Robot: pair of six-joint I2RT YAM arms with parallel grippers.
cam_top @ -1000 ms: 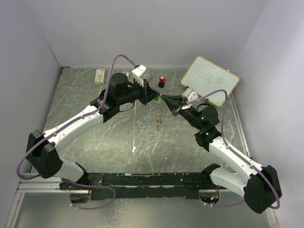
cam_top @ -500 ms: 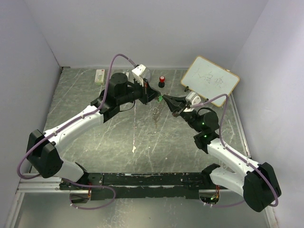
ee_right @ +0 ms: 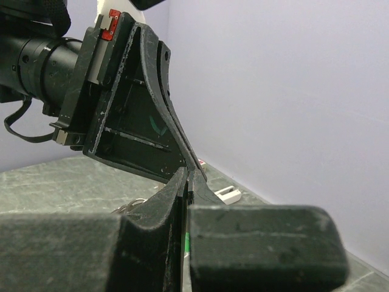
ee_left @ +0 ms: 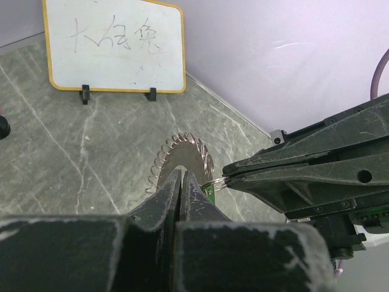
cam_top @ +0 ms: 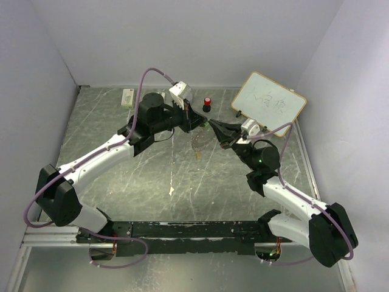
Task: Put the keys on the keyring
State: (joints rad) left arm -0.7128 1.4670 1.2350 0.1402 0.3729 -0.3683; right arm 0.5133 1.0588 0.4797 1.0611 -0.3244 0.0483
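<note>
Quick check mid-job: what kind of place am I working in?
Probably a lab robot test cell: plain walls boxing in a marbled table, with a handwritten whiteboard propped at the back.

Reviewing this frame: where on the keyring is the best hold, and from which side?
Probably the keyring by its near rim, from the left arm's side, where the left pincer pinches it. It is thin and flat, so a pinch across its faces fits; the right pincer crowds the other side.

The whiteboard (ee_left: 113, 45) standing on the surface (ee_left: 61, 158) bears three faint handwritten Chinese characters in dark marker, possibly 大白兔, though the strokes blur.
</note>
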